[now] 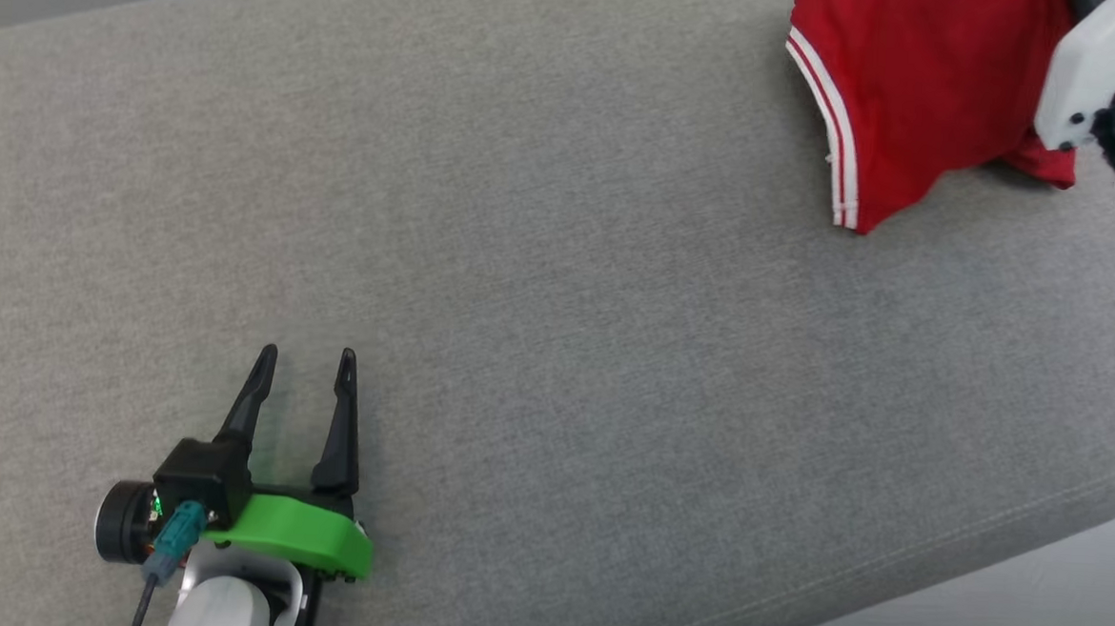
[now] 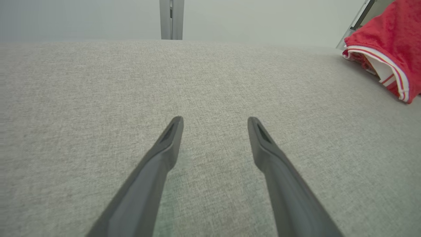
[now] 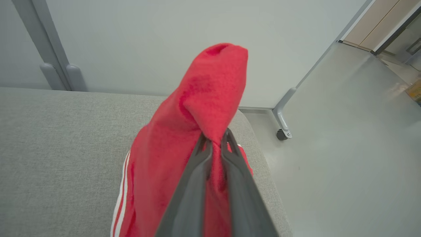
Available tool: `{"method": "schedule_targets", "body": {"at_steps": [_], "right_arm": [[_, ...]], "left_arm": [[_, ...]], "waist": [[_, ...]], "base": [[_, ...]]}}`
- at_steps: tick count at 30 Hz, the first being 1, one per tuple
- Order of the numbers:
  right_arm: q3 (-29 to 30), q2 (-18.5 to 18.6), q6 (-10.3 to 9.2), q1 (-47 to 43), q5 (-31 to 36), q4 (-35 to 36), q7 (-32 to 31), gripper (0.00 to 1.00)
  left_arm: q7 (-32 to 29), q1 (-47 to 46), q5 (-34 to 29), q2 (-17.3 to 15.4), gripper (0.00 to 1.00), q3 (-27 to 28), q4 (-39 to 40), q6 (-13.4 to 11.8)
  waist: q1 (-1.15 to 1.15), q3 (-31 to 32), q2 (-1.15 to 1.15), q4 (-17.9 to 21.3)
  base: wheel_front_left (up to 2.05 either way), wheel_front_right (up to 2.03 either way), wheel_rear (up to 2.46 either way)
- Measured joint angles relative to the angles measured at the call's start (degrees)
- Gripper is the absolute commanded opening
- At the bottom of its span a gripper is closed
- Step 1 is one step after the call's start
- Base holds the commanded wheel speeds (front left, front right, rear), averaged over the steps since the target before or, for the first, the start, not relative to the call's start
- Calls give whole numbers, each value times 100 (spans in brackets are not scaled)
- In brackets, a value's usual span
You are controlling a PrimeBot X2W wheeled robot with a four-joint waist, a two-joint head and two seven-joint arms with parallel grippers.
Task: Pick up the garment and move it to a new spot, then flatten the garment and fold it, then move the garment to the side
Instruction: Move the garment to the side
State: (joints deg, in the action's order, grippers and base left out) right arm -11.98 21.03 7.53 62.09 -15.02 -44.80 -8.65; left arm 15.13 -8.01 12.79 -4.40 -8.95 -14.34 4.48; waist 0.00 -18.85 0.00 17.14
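The right gripper (image 3: 215, 135), clenched on the red garment (image 3: 210, 82), should lift it clear of the grey cushion (image 3: 59, 148) before carrying, while the left gripper (image 1: 308, 357) sits spread and empty.

The garment (image 1: 922, 94) is red and fleecy with white stripes along one hem. A bunched fold is pinched tight in the right pincer (image 3: 215, 140), humping up past its fingertips, the rest draping below; it hangs well apart from the left pincer (image 1: 308, 352)
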Motion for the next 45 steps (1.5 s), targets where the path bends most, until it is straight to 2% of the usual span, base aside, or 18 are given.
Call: {"method": "schedule_targets", "body": {"at_steps": [9, 13, 14, 15, 16, 20, 26, 34, 42, 45], "right_arm": [[471, 827, 0, 318, 527, -600, 200, 0], [904, 993, 0, 336, 869, -855, 370, 0], [1056, 1011, 0, 328, 994, -917, 430, 18], [1173, 1028, 0, 312, 1105, -977, 472, 44], [1340, 1051, 0, 285, 1243, -1056, 514, 100], [1975, 1032, 0, 164, 1741, -1277, 637, 100], [2460, 599, 0, 72, 2290, -1301, 827, 100], [2356, 20, 0, -5, 2516, -1183, 1230, 100], [2224, -499, 0, -264, 2384, -1120, 1886, 100], [2251, -817, 0, -498, 2291, -1004, 2115, 100]], "left_arm": [[0, -236, -77, -30, 100, -79, 98, 27], [0, -306, -90, -44, 100, -100, 178, 29], [0, -314, -107, -54, 100, -101, 197, 29], [0, -319, -121, -60, 100, -103, 207, 29], [0, -321, -126, -66, 100, -110, 223, 29], [5, -346, -126, -67, 100, -133, 254, 29], [5, -354, -123, -62, 100, -136, 213, 5], [3, -342, 9, -23, 100, -121, 133, 14], [2, -204, 125, 9, 100, 68, 75, 32], [1, -73, 172, 23, 100, 191, 41, 10]], "waist": [[0, -452, 0, -333], [0, -675, 0, -492], [0, -729, 0, -533], [0, -767, 0, -567], [0, -810, 0, -613], [0, -914, 0, -755], [0, -868, 0, -816], [0, -490, 0, -791], [0, 102, 0, -846], [0, 382, 0, -892]], "base": [[0, 0, 0], [0, 0, 0], [0, 0, 0], [0, 0, 0], [0, 0, 0], [0, 0, 0], [0, 0, 0], [0, 0, 0], [0, 0, 0], [0, 0, 0]]}}
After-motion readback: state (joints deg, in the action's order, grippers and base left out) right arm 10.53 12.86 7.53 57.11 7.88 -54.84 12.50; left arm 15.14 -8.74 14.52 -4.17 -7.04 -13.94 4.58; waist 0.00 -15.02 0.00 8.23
